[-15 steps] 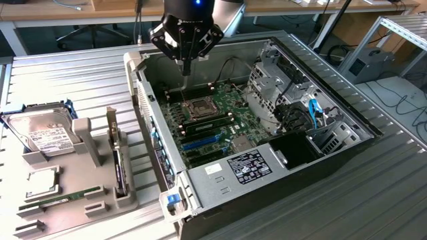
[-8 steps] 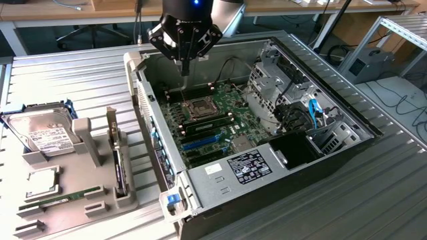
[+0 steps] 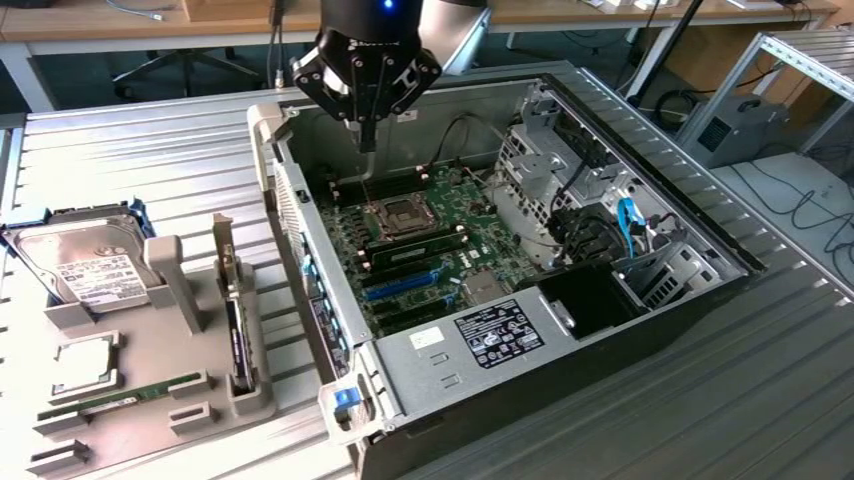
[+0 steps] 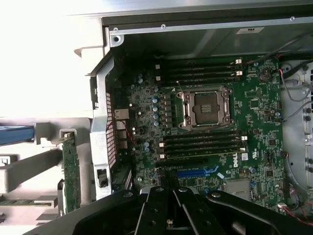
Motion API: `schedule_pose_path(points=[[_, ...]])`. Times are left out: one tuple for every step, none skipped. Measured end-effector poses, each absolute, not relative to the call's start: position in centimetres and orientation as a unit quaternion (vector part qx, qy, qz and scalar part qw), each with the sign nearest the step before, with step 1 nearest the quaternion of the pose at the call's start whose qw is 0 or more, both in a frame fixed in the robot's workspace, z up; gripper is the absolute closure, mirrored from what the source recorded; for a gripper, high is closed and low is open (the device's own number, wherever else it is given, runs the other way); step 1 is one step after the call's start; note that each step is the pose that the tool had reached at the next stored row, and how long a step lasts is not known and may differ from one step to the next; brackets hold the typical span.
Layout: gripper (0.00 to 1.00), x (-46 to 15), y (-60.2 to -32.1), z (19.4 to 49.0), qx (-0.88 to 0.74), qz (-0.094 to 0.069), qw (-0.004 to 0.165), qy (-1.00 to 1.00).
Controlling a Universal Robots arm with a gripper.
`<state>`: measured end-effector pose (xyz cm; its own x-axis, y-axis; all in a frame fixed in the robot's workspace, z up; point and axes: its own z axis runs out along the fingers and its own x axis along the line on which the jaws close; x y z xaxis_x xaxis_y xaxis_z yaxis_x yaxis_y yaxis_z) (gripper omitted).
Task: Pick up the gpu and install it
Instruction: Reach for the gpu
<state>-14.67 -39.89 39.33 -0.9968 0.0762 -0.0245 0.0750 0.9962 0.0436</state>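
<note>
Gripper: the gripper [image 3: 368, 140] [image 4: 166, 196] hangs above the case, over its rear end, with the fingers pressed together and nothing between them.
Gpu: the gpu [image 3: 238, 345] stands on edge in the holder outside the case, just off the case's side wall on the exterior view's left. Its silver bracket rises at the end farther from the camera. It is well apart from the gripper.
Case: the case [image 3: 667, 200] lies on its side on the table [image 3: 134, 140], with the side panel off and the inside open upward.
Board: the green board [image 3: 454, 250] [image 4: 254, 122] lies flat on the case floor, directly under the gripper.
Socket: the socket [image 3: 400, 215] [image 4: 205, 107] sits on the board inside the case, with dark memory slots [image 4: 203, 142] on both sides of it.
Blue slot: the blue slot [image 3: 400, 287] [image 4: 198, 172] lies on the board beyond the memory slots, toward the case's power supply [image 3: 494, 335].
Holder: the grey holder [image 3: 147, 420] rests on the table beside the case, on the exterior view's left of it.
Drive: the silver drive [image 3: 87, 265] leans in the holder, on the side away from the case.
Memory stick: the green stick [image 3: 127, 395] stands on edge in the holder, farther from the case than the gpu.
</note>
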Motion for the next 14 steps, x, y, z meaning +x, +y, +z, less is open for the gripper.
schedule_pose_path(points=[[0.89,-14.7,-39.89,39.33,0.038,0.021,0.013,0.999],[0.89,-14.74,-39.89,39.33,0.038,0.021,0.013,0.999],[0.89,-14.77,-39.89,39.33,0.038,0.021,0.013,0.999],[0.89,-14.81,-39.89,39.33,0.038,0.021,0.013,0.999],[0.89,-14.85,-39.89,39.32,0.038,0.021,0.013,0.999],[0.89,-14.9,-39.89,39.33,0.038,0.021,0.013,0.999],[0.89,-14.93,-39.89,39.32,0.038,0.021,0.013,0.999],[0.89,-14.96,-39.89,39.33,0.038,0.021,0.013,0.999],[0.89,-15.01,-39.89,39.32,0.038,0.021,0.013,0.999],[0.89,-15.05,-39.89,39.32,0.038,0.021,0.013,0.999],[0.89,-15.08,-39.89,39.32,0.038,0.021,0.013,0.999],[0.89,-15.13,-39.89,39.32,0.038,0.021,0.013,0.999],[0.89,-15.16,-39.89,39.32,0.038,0.021,0.013,0.999],[0.89,-15.2,-39.89,39.32,0.038,0.021,0.013,0.999]])
